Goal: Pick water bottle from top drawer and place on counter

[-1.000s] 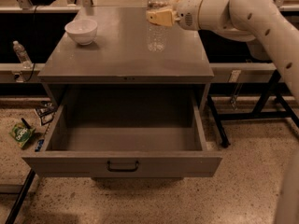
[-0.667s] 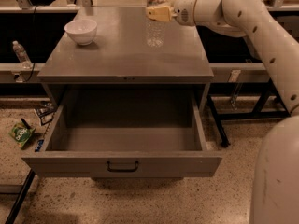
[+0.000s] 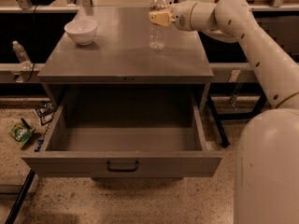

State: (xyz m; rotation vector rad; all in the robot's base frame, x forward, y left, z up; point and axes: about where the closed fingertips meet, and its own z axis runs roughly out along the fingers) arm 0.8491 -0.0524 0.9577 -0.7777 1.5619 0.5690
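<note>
The water bottle (image 3: 158, 31), clear and ribbed with a white cap, stands upright on the grey counter (image 3: 117, 55), at its far right part. My gripper (image 3: 160, 18) is at the bottle's upper half, reaching in from the right and crossing in front of it. The top drawer (image 3: 122, 164) is pulled fully out below the counter, and its inside is bare. Its small dark loop handle (image 3: 122, 166) faces me.
A white bowl (image 3: 81, 31) sits at the counter's far left. A smaller clear bottle (image 3: 21, 54) stands on a low ledge to the left. A green packet (image 3: 20, 134) lies on the speckled floor. My pale arm (image 3: 266, 139) fills the right side.
The bottle has moved with my gripper, which holds it and has lowered it to the counter. My arm's elbow has swung closer and now fills more of the right side.
</note>
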